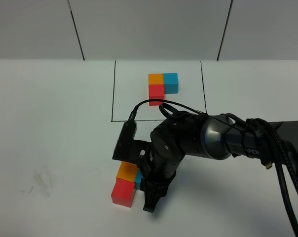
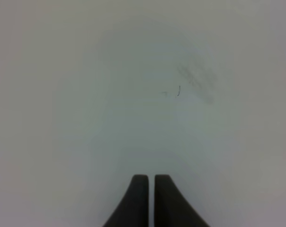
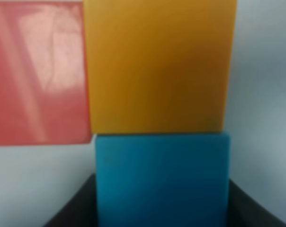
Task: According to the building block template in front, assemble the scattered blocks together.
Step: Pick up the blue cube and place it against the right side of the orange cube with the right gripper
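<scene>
My right gripper was reached across to the near left part of the white table, and its black fingers sat on either side of the small matte cyan-blue cube, clamped on it as far as my wrist view showed. That cube pressed flush against the plain orange cube, and the red cube lay against the orange one's side, so the three loose blocks touched in an L. From the high camera only a sliver of the cyan-blue cube showed beside my wrist, with the orange cube just behind the red cube.

Farther back on the table stood the building block template: an orange and a cyan-blue cube side by side, a red one joined to the front of the orange, all inside a thin black-line rectangle. It lay well apart from the loose trio.

My left gripper hung over bare table, its two dark fingertips nearly together with only a thin slit between them and nothing held. Faint grey smudges marked the surface beyond them.
</scene>
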Robot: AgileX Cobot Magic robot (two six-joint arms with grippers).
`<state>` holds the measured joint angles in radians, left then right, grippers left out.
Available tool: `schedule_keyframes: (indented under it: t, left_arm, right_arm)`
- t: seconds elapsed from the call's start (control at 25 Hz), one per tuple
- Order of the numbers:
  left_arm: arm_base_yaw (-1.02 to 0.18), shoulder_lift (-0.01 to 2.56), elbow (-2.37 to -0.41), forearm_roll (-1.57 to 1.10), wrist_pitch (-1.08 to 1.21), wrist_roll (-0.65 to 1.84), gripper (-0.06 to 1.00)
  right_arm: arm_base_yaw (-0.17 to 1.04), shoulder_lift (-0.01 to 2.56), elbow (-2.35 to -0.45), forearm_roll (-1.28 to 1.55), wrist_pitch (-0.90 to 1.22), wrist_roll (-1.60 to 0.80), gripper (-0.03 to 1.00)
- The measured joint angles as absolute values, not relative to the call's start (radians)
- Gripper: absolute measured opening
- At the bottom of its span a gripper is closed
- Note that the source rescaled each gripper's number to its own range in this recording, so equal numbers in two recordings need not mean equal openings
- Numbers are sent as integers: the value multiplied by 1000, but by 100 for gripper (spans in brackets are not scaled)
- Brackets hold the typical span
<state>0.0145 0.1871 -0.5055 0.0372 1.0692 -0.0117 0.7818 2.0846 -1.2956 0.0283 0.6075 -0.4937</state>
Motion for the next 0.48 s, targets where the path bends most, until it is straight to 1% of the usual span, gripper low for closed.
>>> schedule_keyframes:
  t: [0.48]
  left_arm:
    - [14,187,-505,37,1069,-12,0]
  right_arm:
    - [782,2085,-1296,28,608,-494,51]
